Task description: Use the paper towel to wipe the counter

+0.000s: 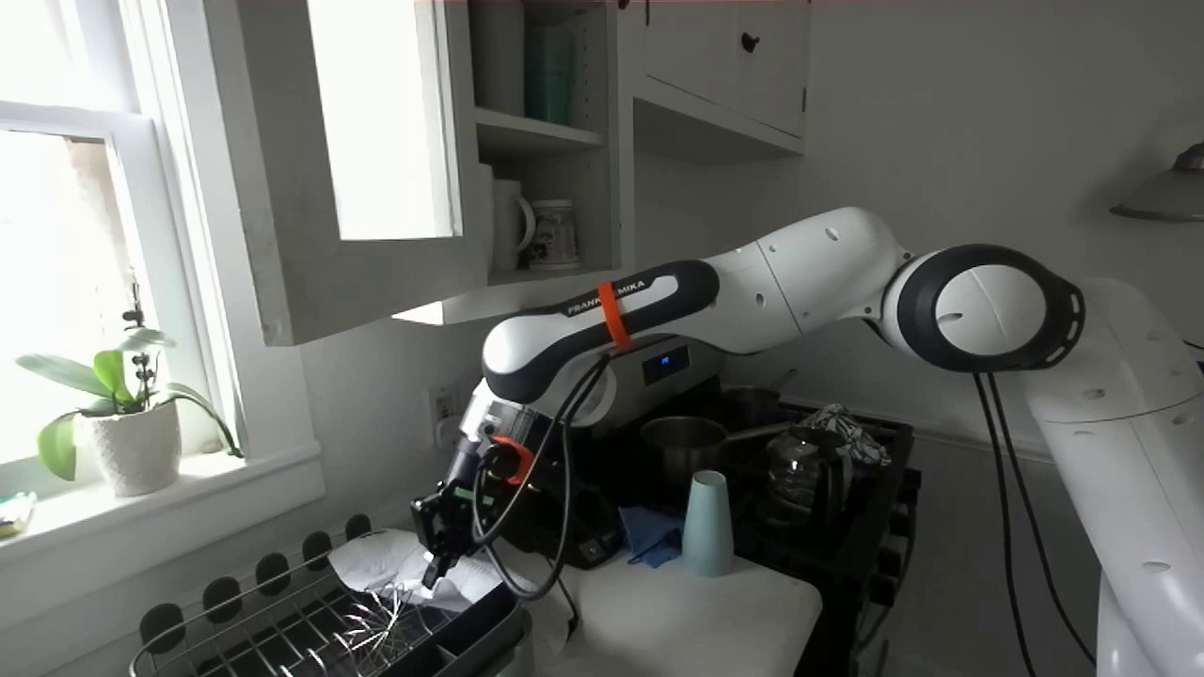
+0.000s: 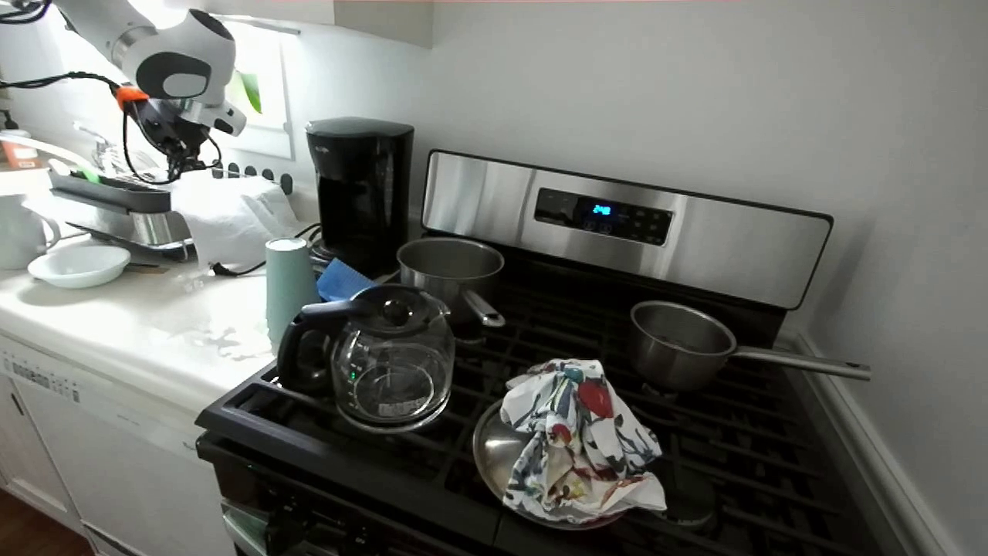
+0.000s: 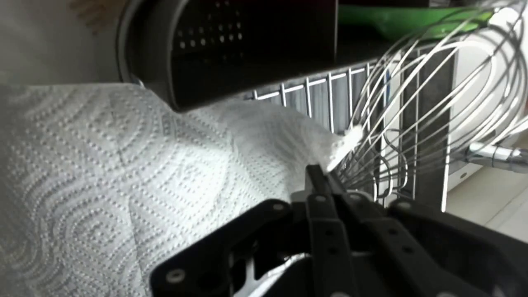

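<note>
Rack [image 1: 310,621]: wire over a dark base, standing on the surface [image 2: 170,316], which is white and plain. Arm [image 1: 800,273]: white and black, reaching over the rack. Fingers [image 3: 330,243]: black, closed at the tips, pinching part of the towel [image 3: 177,173] above the rack. Towel, one: white, thin, embossed with dotted swirls, creased, spread out from the fingers at one end of the rack; its lower part hangs beside that end, and whether it touches the surface cannot be told. Caddy [image 3: 150,57]: dark, at the same end of the rack. Whisk [image 3: 437,103]: wire, on the rack, just beside the fingers. Bowl [image 2: 77,268]: pale, shallow, just beside the rack. Mug [image 2: 19,235]: pale, near the rack, cut by the frame. Coffee maker [image 2: 359,185]: black, near the towel end of the rack. Cup [image 1: 707,531]: pale blue, narrow end up, apart from the rack in both exterior views, a blue cloth [image 2: 341,279] near it. Stove [image 2: 486,193]: well apart from the rack, bearing a carafe [image 2: 394,371], two pots [image 2: 671,363] and a floral cloth [image 2: 587,448]. Plant [image 1: 136,456]: potted, near the rack, on the sill.
</note>
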